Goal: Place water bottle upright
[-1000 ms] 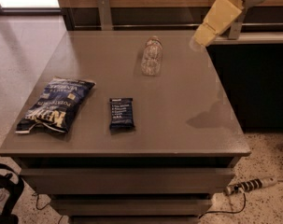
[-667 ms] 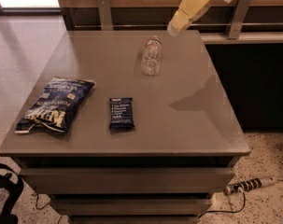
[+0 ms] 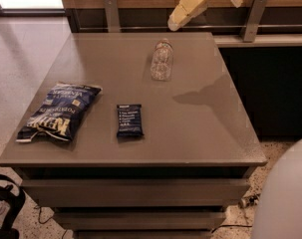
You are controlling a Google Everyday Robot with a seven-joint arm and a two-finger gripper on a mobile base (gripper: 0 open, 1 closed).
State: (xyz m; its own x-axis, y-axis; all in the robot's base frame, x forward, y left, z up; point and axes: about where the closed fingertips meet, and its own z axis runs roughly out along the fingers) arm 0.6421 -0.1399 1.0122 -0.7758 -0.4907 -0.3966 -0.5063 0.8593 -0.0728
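Note:
The water bottle (image 3: 162,61) is clear and ribbed. It lies on its side on the far middle of the grey-brown table (image 3: 200,128), with its cap pointing to the back edge. My gripper (image 3: 205,14) hangs in the air at the top of the view, above the table's back edge. It is behind the bottle and a little to its right, not touching it. Its cream fingers (image 3: 188,6) stand apart with nothing between them. The arm above it is cut off by the frame.
A blue chip bag (image 3: 58,112) lies at the table's left front. A dark snack bar (image 3: 129,120) lies near the middle front. Metal rail posts (image 3: 111,13) and a wooden wall stand behind the table. A pale rounded robot part (image 3: 285,198) fills the lower right corner.
My gripper has swung left along the back edge, from the table's far right corner to just behind the bottle. The bottle, bag and bar have not moved.

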